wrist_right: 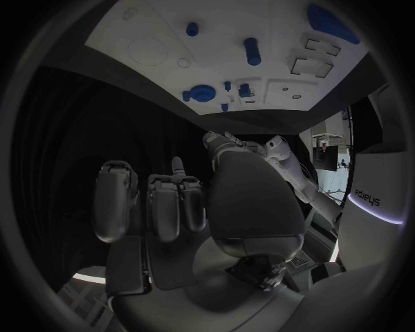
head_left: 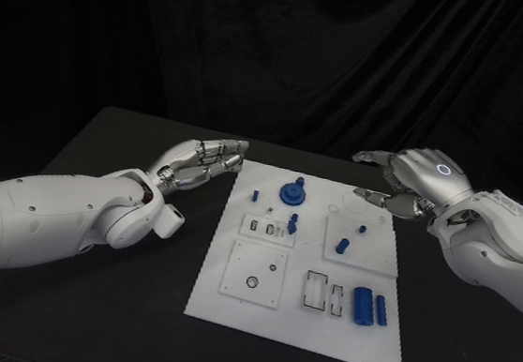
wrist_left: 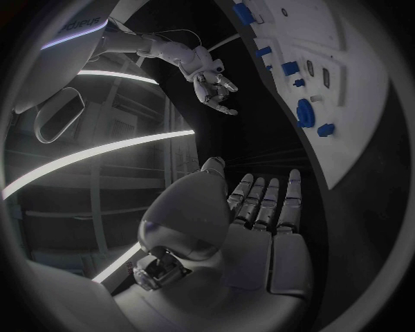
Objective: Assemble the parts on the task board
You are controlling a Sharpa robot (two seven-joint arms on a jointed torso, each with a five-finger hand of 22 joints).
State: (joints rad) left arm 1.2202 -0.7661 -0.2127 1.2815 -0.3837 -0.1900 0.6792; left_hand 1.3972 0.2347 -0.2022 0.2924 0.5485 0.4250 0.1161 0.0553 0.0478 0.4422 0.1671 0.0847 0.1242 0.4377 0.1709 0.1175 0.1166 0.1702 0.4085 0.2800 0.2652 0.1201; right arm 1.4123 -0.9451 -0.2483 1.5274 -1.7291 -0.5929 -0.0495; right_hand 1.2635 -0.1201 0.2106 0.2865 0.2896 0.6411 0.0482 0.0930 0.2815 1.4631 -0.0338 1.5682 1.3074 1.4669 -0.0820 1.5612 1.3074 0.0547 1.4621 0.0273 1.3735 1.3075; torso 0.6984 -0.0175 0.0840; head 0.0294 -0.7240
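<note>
a black table [head_left: 89, 303] ran under everything, with a dark curtain [head_left: 313, 47] hanging close behind its far edge. the white task board [head_left: 298, 326] lay in the middle of the table, its long side running from near to far

on the far part of the board stood a round blue part with a post [head_left: 293, 193], and a small blue part [head_left: 256, 195] lay just left of it. a short blue peg [head_left: 342, 247] stood on a raised square right of centre. at the near right two blue cylinders [head_left: 369, 308] lay side by side, next to some open rectangular frames [head_left: 326, 292]. a square plate with a dark ring [head_left: 254, 275] sat on the near left of the board

the left hand [head_left: 200, 162] hovered over the bare table just off the board's far left corner, fingers held out straight and close together, holding nothing; the left wrist view showed the same, with the fingertips [wrist_left: 269, 185] side by side. the right hand [head_left: 406, 180] hung above the board's far right corner, fingers bent and apart, with nothing seen between them; in the right wrist view the fingers [wrist_right: 164, 200] curled downward, clear of the board

neither hand touched the board or a part. the tiny pieces near the board's middle [head_left: 270, 228] were too small to make out
</note>
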